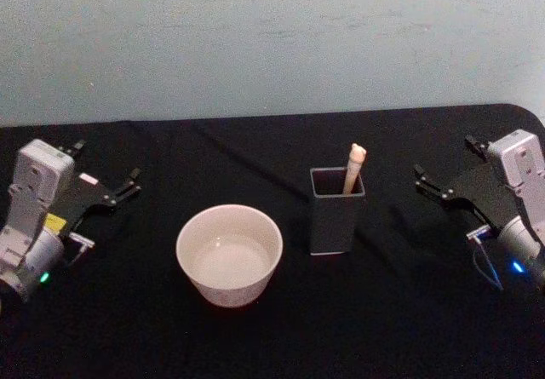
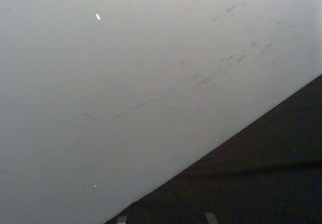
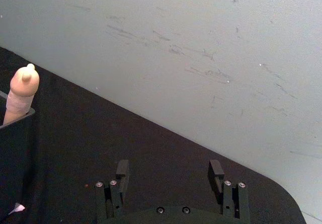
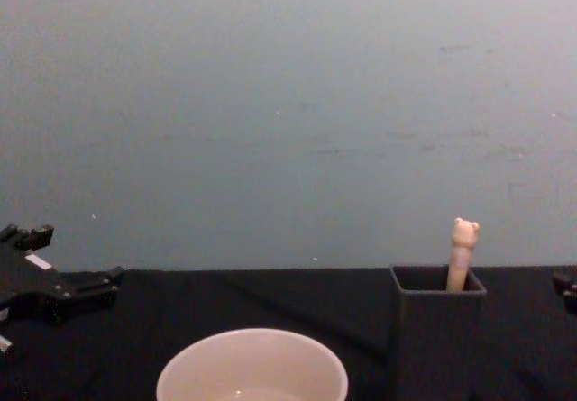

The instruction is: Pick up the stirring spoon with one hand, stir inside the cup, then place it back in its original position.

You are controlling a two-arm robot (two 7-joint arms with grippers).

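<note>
Spoon (image 1: 354,166), one, in one box holder (image 1: 332,226) beside one cup (image 1: 228,295).

Tabletop layout. The cup (image 1: 229,255) stands on the table (image 1: 255,153) left of centre, toward the robot. The box holder (image 1: 333,221) stands near it on the right, not touching it and slightly farther back. The stirring spoon (image 1: 353,166) stands in the box holder, leaning into its far right corner (bear-head end uppermost, above the rim). The 2 grippers flank both: left gripper (image 1: 106,161) at the table's left side, right gripper (image 1: 444,157) at its right side, each well apart from them. A wall (image 1: 255,38) rises behind the table.
</note>
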